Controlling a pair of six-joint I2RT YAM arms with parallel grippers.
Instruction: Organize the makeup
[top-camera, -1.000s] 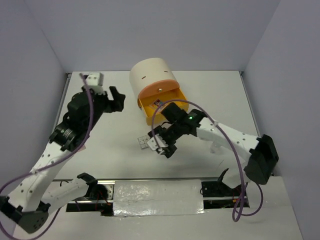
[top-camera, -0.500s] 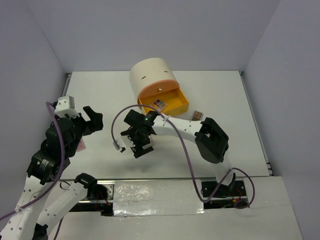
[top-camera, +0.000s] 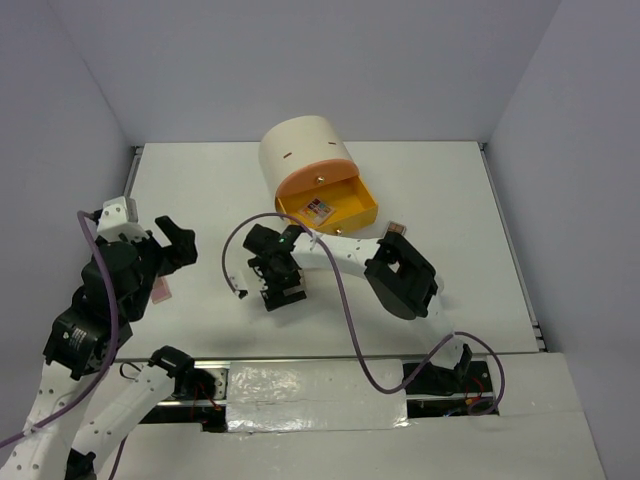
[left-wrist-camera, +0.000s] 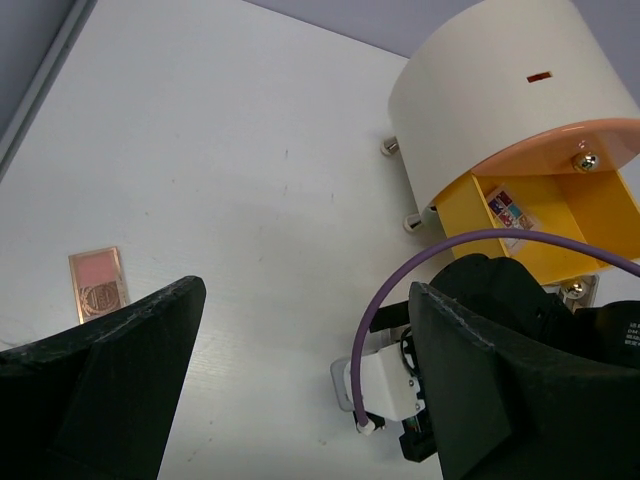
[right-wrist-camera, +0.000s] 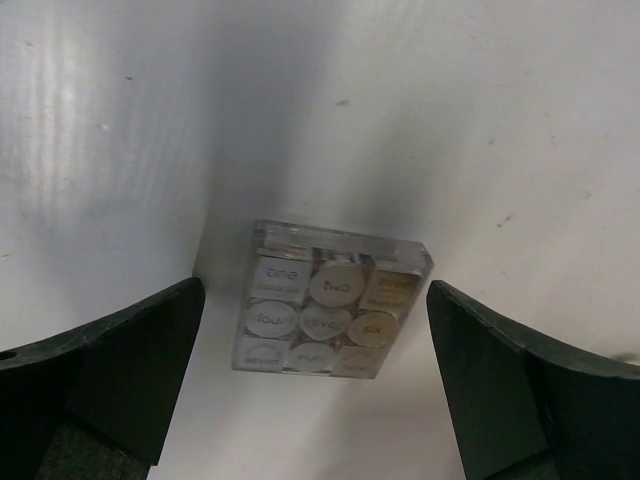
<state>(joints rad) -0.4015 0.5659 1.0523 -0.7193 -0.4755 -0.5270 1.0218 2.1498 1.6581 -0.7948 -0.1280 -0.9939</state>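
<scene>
The square palette (right-wrist-camera: 325, 315) lies flat on the white table (right-wrist-camera: 480, 120), a little askew. It has a clear, glassy frame around a three-by-three grid of square and round pans. The left and middle columns are grey-white and the right column is golden tan, each pan stamped with a word: "one", "two", "four" and "six" can be read. The right gripper (right-wrist-camera: 315, 290) hangs directly over it with its fingers spread wide, one on each side and neither touching the palette. In the top view the gripper hides it.

A pinkish card (left-wrist-camera: 98, 285) with a rose panel above a round embossed pan lies flat near the table's left edge — apart from everything else. The left gripper (left-wrist-camera: 305, 300) is held above the table, fingers wide apart and holding nothing. A small colourful palette (left-wrist-camera: 508, 210) sits in the open orange-yellow drawer (left-wrist-camera: 585, 215) of the cream cylindrical unit (left-wrist-camera: 480, 110). A small brown piece (top-camera: 396, 229) lies on the table just right of the drawer.
</scene>
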